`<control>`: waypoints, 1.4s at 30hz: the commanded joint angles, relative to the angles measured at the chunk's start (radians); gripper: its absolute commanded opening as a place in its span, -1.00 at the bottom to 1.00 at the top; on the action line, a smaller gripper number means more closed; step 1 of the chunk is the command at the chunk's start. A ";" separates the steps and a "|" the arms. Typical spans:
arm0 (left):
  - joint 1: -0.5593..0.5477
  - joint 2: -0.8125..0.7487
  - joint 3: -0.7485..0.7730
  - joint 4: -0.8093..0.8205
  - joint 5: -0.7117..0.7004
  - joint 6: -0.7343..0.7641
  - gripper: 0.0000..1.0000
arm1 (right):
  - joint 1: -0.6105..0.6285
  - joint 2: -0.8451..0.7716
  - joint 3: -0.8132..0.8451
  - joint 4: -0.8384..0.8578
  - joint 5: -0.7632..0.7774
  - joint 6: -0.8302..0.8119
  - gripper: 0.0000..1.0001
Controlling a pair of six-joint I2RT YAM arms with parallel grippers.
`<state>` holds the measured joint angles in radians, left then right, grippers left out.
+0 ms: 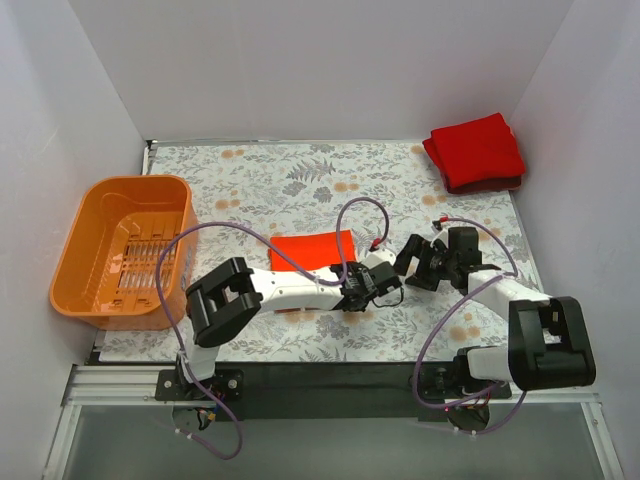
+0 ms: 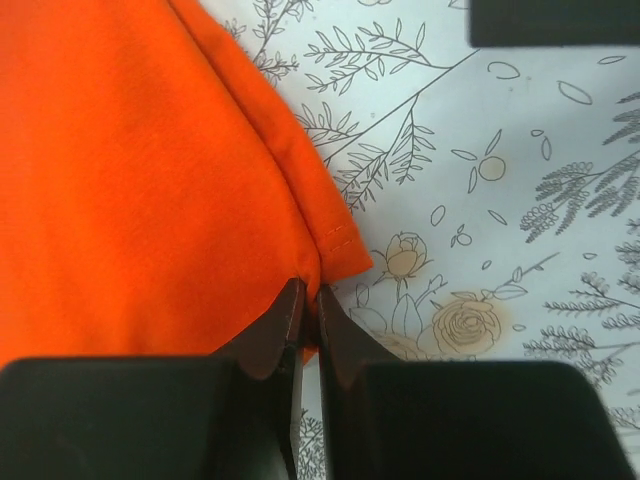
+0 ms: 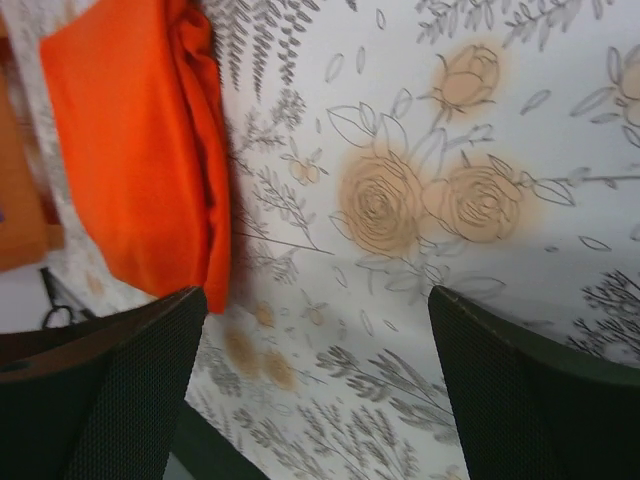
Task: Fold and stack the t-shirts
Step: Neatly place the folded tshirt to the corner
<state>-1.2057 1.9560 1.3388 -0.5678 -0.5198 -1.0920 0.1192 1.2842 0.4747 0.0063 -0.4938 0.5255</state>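
Orange-red t-shirt [image 1: 310,250]: folded into a flat packet, it lies in the middle of the tabletop [image 1: 300,180], closer to the near edge than to the far one.
Deeper red t-shirt [image 1: 475,150]: folded, at the far right corner, well apart from the first.
My left gripper [image 2: 308,300]: the jaws are nearly together and pinch the hemmed corner of the orange-red t-shirt, on its right side; a little cloth shows between the tips.
My right gripper [image 3: 315,300]: the jaws stand wide and hold nothing; it hangs over bare tabletop just beside the shirt's right edge.
How the cloth handles: I judge it light, soft and limp; held by one corner only, the layers will probably hang down and open.
Where to hold: on the thick folded edge, all layers together, with a second grip on the other corner.
Orange plastic basket [image 1: 75,255]: at the left edge, not touched.
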 commanded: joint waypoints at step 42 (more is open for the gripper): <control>0.305 -0.341 0.034 -0.153 0.158 -0.240 0.29 | 0.318 0.550 0.686 -0.334 0.145 -0.522 -0.97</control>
<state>-1.0042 1.7454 1.3575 -0.6640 -0.4053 -1.3010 0.4572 1.7992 1.0554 -0.0723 -0.4816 0.3157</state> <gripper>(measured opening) 0.626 0.057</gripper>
